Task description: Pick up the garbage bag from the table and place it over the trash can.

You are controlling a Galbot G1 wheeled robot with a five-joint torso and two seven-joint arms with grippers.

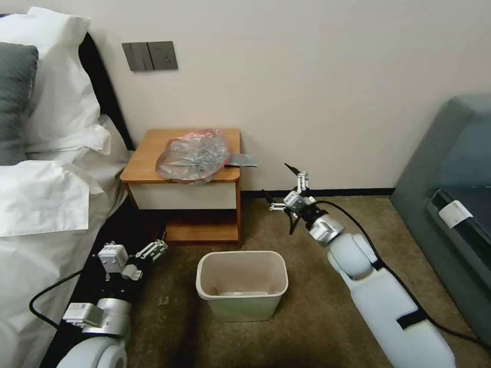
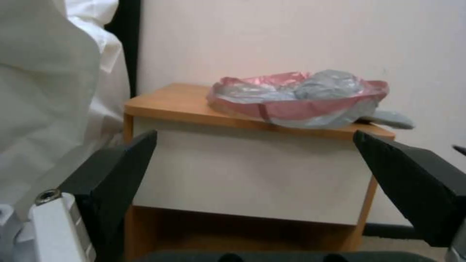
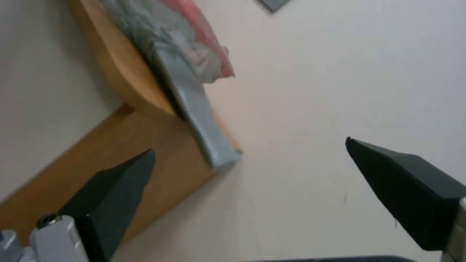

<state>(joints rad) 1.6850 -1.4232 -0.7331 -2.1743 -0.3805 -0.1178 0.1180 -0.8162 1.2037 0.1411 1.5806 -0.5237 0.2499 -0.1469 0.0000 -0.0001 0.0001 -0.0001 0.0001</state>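
Garbage bag (image 1: 193,155) sits crumpled on the table (image 1: 146,158), toward its right front corner, a grey tail hanging past the right edge. Nothing grips it, so the pick isn't started. Right gripper (image 1: 285,188) hangs in the air just off the table's right side, below top level, jaws spread wide, empty, aimed at that overhanging tail. Left gripper (image 1: 157,247) is in front of the table, next to the bed, jaws open, empty. Trash can (image 1: 242,282) stands on the carpet in front of the table, unlined. Grasp, carry, fitting all left.
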